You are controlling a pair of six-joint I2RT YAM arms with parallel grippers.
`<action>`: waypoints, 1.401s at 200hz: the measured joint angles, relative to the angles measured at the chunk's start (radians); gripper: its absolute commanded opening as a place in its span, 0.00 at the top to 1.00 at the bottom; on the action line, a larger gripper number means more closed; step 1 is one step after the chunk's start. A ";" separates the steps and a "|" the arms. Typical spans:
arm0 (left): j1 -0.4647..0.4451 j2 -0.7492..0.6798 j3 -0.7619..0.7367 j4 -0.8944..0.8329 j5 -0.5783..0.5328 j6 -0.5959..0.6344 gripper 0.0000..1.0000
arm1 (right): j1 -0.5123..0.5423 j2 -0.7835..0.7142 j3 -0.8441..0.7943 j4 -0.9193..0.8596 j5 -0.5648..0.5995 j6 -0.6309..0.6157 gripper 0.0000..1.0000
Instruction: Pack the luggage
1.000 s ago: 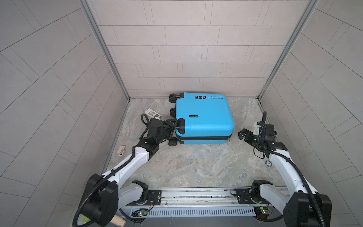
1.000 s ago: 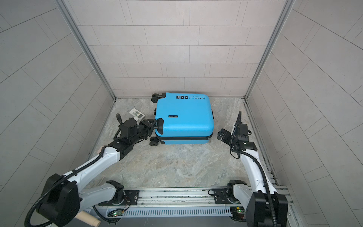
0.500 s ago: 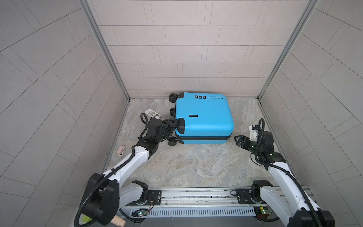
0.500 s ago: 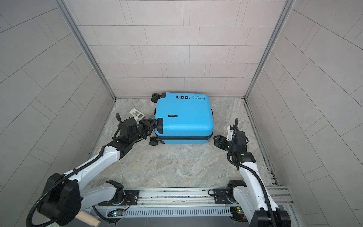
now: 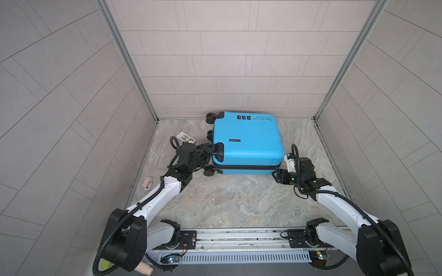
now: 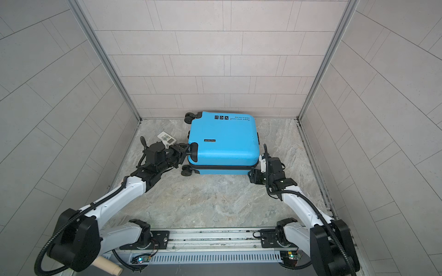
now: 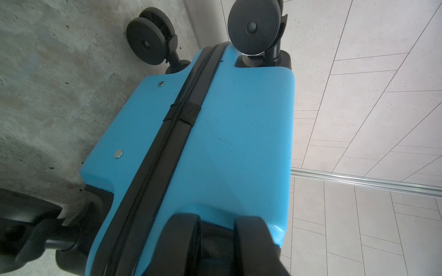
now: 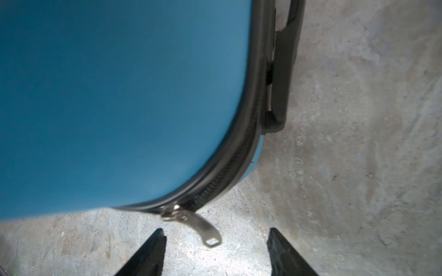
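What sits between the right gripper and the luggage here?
The silver zipper pull, jutting from the luggage toward the open right gripper; the right wrist view shows it.

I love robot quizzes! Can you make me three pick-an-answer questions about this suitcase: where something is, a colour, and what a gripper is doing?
1. Where is the silver zipper pull?
A) at the suitcase corner by the right gripper
B) beside the wheels
C) on the lid's top

2. What colour is the suitcase shell?
A) red
B) green
C) bright blue

3. How are the right gripper's jaws?
A) shut on the pull
B) open, pull untouched
C) holding a wheel

1 A: the right wrist view shows it at the rounded corner.
2 C: both top views show blue.
3 B: the fingertips stand apart, clear of the pull.
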 measured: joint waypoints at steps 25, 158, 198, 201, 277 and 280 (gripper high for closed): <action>0.003 0.002 0.000 0.003 0.002 0.000 1.00 | -0.005 0.048 0.000 0.056 0.003 0.013 0.41; 0.011 0.005 0.000 0.007 -0.004 0.000 1.00 | -0.029 0.104 -0.011 0.223 -0.131 0.080 0.69; 0.011 0.005 0.000 0.006 -0.005 0.000 1.00 | -0.041 0.110 -0.013 0.240 -0.163 0.099 0.77; 0.011 0.004 0.000 0.006 -0.005 0.000 1.00 | -0.042 0.110 -0.013 0.241 -0.165 0.099 0.77; 0.011 0.003 0.000 0.005 -0.009 0.000 1.00 | -0.056 0.108 -0.015 0.242 -0.195 0.117 1.00; 0.011 0.003 0.000 0.005 -0.009 0.000 1.00 | -0.058 0.107 -0.015 0.241 -0.195 0.117 1.00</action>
